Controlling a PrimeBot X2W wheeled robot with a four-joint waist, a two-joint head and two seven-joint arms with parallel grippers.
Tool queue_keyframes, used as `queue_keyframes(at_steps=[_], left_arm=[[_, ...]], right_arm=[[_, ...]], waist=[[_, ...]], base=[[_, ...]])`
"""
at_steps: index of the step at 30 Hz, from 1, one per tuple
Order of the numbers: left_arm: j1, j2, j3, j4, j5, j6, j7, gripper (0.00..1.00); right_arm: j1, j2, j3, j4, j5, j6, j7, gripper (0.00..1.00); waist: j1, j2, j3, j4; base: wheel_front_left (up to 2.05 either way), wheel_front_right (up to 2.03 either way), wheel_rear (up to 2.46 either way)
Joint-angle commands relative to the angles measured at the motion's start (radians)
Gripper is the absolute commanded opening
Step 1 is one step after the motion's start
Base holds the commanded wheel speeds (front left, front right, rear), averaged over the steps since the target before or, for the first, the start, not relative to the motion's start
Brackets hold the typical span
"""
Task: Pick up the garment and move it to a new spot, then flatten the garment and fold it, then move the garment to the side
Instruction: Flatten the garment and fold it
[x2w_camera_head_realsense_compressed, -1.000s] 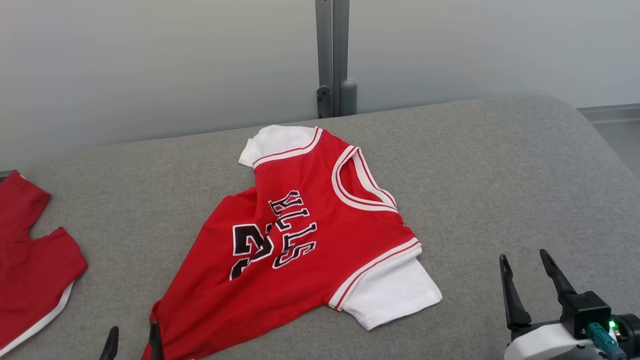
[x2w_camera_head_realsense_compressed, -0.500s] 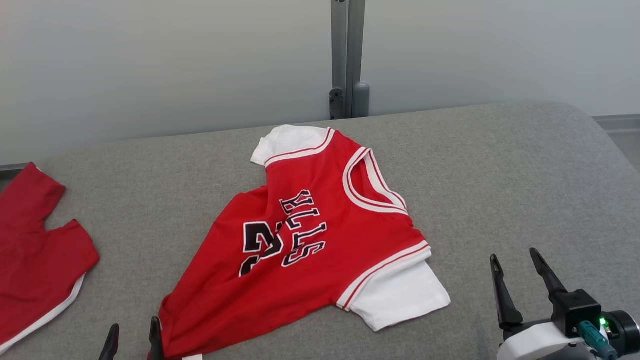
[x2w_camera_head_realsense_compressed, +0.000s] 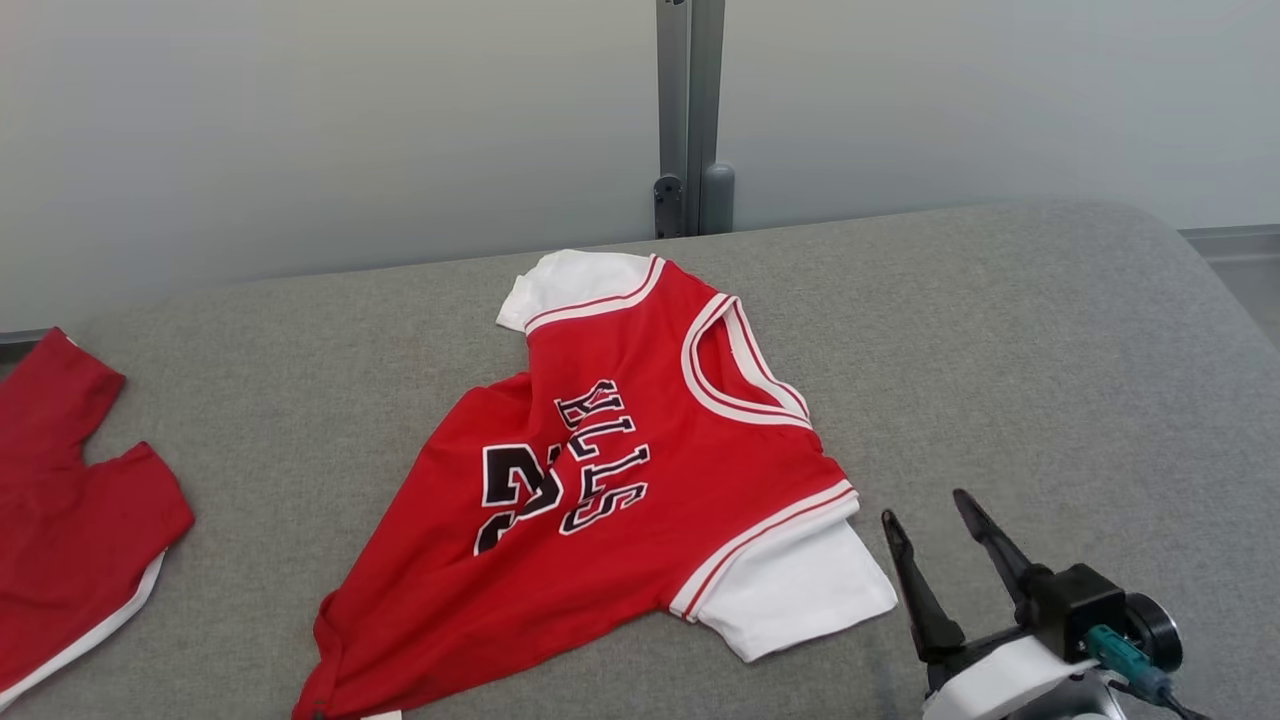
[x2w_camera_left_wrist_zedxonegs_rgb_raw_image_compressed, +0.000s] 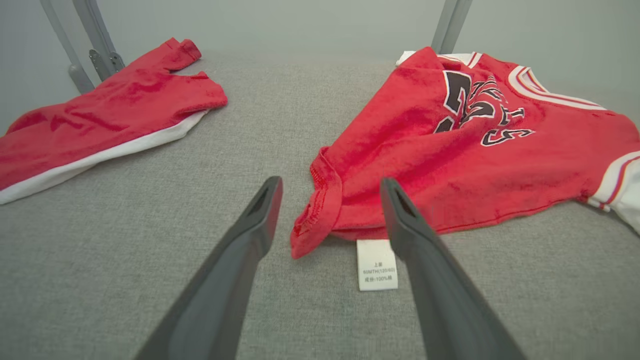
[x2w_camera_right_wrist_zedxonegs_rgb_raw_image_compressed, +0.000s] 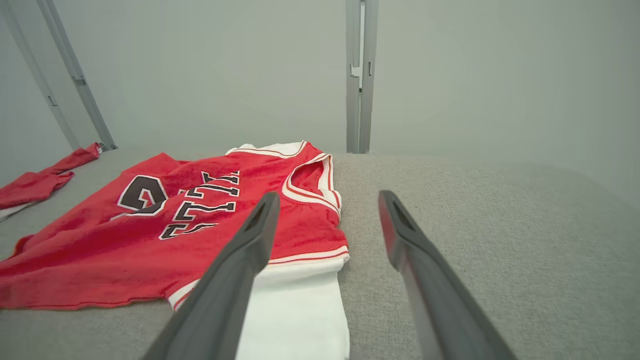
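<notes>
Two grippers are at work, and both have their jaws spread wide with nothing between them. The left gripper (x2w_camera_left_wrist_zedxonegs_rgb_raw_image_compressed: 331, 182) points at the near left corner of the red basketball jersey (x2w_camera_head_realsense_compressed: 620, 480). Its fingers stand on either side of the rolled hem corner (x2w_camera_left_wrist_zedxonegs_rgb_raw_image_compressed: 315, 220) but, as far as I can judge, do not touch the cloth. A white care label (x2w_camera_left_wrist_zedxonegs_rgb_raw_image_compressed: 377, 264) lies on the surface just beside that corner. The right gripper (x2w_camera_head_realsense_compressed: 925, 506) hovers just to the right of the near white sleeve (x2w_camera_head_realsense_compressed: 800, 590). The jersey lies in the middle of the grey padded table (x2w_camera_head_realsense_compressed: 1050, 330), print upward, wrinkled, with its hem side bunched. A second red garment (x2w_camera_head_realsense_compressed: 70, 500) lies at the left edge, well apart. My judgement is that the jersey is neither smooth nor folded, so flattening, folding and moving aside are all left to do. Whether the first move to a new spot is done, I cannot tell.
</notes>
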Motion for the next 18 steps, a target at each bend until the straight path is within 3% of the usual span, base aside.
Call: queue_keyframes(at_steps=[1,7,10,18], left_arm=[[0.015,0.024,-0.004,-0.005,-0.014,0.001,0.022,1.0],[0.035,0.096,-0.07,-0.005,-0.043,0.001,0.171,1.0],[0.0,0.115,-0.101,0.031,-0.054,0.001,0.194,1.0],[-0.098,0.126,-0.118,0.143,-0.026,0.012,0.141,1.0]], right_arm=[[-0.023,-0.029,0.017,0.011,0.015,0.0,0.023,1.0],[-0.049,-0.102,0.088,0.074,0.066,0.0,0.209,1.0],[-0.063,-0.112,0.105,0.114,0.071,0.0,0.278,1.0],[-0.114,-0.09,0.13,0.17,0.083,0.0,0.287,1.0]], waist=[[0.0,0.0,0.0,0.0],[0.0,0.0,0.02,0.018],[0.0,0.0,0.037,0.027],[0.0,0.0,0.092,0.03]], base=[[0.0,0.0,0.0],[0.0,0.0,0.0],[0.0,0.0,0.0],[0.0,0.0,0.0]])
